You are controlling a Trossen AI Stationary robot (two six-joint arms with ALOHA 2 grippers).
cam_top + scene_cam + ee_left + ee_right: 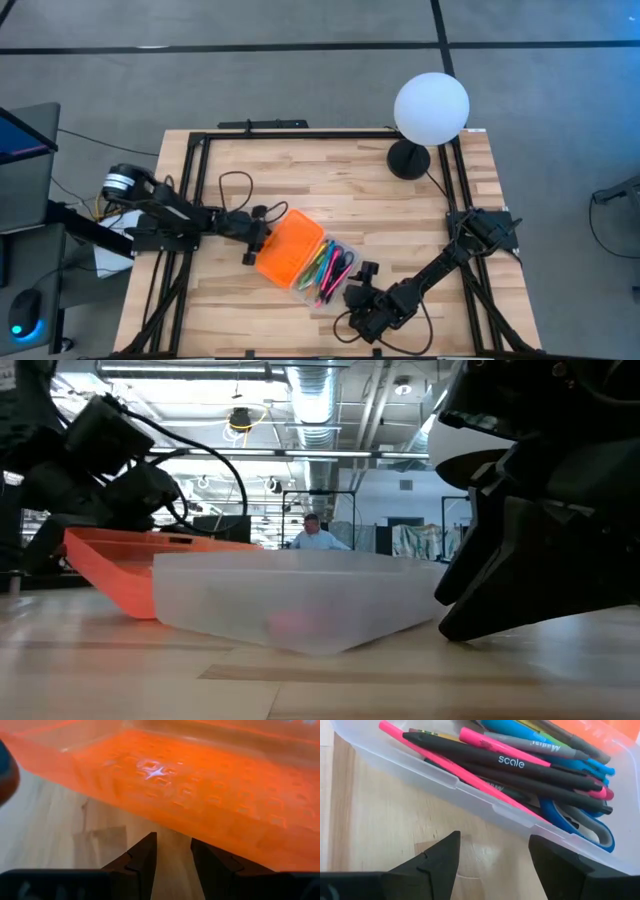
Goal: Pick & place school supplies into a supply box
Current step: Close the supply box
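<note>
Wooden table (250, 300), open supply box (330, 295), pens (520, 767) and scissors (580, 822) inside

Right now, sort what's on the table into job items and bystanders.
Job items: clear plastic supply box with its open orange lid; pens and markers in pink, black and blue; blue-handled scissors, all inside the box.

Bystanders: white globe lamp on its black base, at a far corner.
</note>
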